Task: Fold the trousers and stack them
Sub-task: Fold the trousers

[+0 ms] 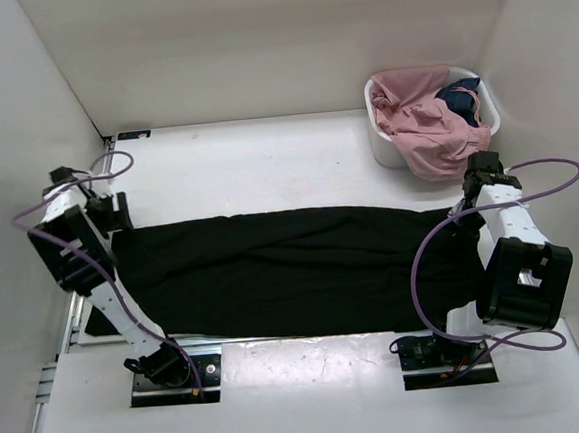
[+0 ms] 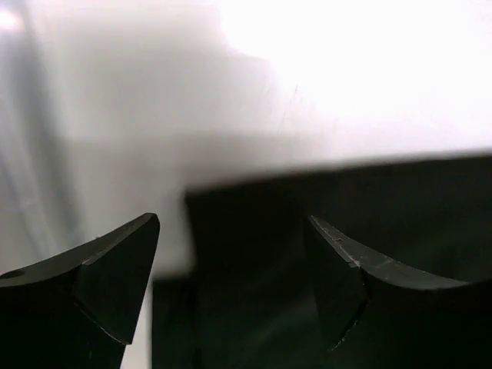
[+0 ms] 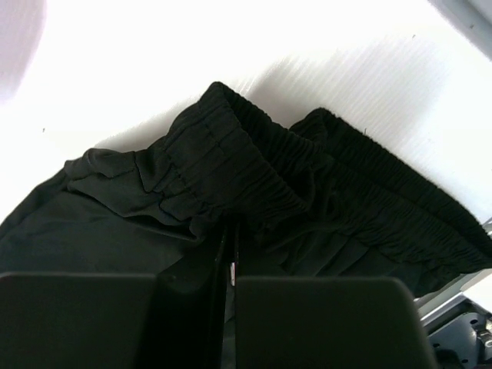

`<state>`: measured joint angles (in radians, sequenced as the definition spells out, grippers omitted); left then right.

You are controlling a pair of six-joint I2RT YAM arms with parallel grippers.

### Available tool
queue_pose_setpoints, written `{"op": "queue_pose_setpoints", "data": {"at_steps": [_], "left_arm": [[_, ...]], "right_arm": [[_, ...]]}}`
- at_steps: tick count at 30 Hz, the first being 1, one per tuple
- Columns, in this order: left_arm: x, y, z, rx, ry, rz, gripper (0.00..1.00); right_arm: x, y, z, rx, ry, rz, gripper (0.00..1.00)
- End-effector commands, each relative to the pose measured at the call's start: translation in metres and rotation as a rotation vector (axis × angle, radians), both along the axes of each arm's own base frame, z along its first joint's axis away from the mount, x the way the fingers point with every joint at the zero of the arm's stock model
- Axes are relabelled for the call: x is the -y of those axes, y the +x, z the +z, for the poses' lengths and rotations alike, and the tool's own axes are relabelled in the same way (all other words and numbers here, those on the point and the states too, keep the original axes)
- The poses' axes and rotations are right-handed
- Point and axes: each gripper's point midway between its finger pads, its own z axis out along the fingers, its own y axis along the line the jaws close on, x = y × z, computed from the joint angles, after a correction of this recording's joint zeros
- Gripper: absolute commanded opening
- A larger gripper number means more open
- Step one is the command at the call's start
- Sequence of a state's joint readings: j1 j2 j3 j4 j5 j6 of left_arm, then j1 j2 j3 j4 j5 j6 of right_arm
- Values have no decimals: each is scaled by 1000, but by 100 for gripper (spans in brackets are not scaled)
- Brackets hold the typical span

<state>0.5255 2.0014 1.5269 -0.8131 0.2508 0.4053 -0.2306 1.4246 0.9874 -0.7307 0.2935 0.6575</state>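
The black trousers lie spread flat across the table, legs to the left and waistband to the right. My left gripper is at the far left corner of the legs. In the left wrist view it is open, its fingers standing either side of a leg hem corner with nothing held. My right gripper is at the far right corner. In the right wrist view it is shut on the gathered elastic waistband, which bunches up just beyond the fingertips.
A white basket stands at the back right, holding a pink garment and a small dark blue garment. White walls enclose the table on the left, back and right. The arm bases sit at the near edge.
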Motion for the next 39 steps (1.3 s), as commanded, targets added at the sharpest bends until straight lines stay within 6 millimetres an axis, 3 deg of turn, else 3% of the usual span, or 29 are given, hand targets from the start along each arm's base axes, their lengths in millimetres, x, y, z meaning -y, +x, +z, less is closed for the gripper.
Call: {"op": "queue_pose_setpoints", "data": {"at_steps": [1,3,5,6,7,8,9,12,13,15,16,20,22,26,32,35,39], "left_arm": [[13,17,-10,-42,-23,-10,87],[19,13,-24,-96,-51,-20,87],[24,6,-28,-128,-74,-32,75],[29,0,-31,-135,-90,-50,35],[31,1,-30,-130,-98,-52,14],[33,1,-25,-116,-105,-56,14],[38,11,-11,-65,-110,-88,14],[26,37,31,50,-50,-84,14],[15,55,74,152,18,-84,14],[5,71,122,272,93,-83,14],[1,77,166,378,161,-101,14],[3,63,220,478,267,-131,14],[1,49,218,446,304,-134,14],[8,13,195,360,313,-120,14],[14,-10,189,345,339,-125,14],[11,-28,171,315,334,-107,14],[-9,-84,143,235,345,-49,14]], "right_arm": [[11,3,14,-3,-54,-1,0],[14,2,12,-17,-72,-8,0],[14,0,12,-26,-70,-7,0],[15,-1,12,-28,-78,-10,0],[17,4,15,-10,-82,-11,0],[16,4,13,-20,-80,-11,0],[17,8,17,-6,-83,-11,0],[22,19,28,22,-102,-8,0],[24,25,39,41,-111,3,0],[27,28,57,80,-138,6,0],[28,29,66,103,-148,14,0],[29,26,101,245,-164,11,0],[25,22,104,277,-149,24,0],[17,7,99,304,-126,32,0],[8,-7,85,319,-80,53,0],[5,-13,86,344,-59,52,0],[-2,-51,81,300,-45,-6,0]]}}
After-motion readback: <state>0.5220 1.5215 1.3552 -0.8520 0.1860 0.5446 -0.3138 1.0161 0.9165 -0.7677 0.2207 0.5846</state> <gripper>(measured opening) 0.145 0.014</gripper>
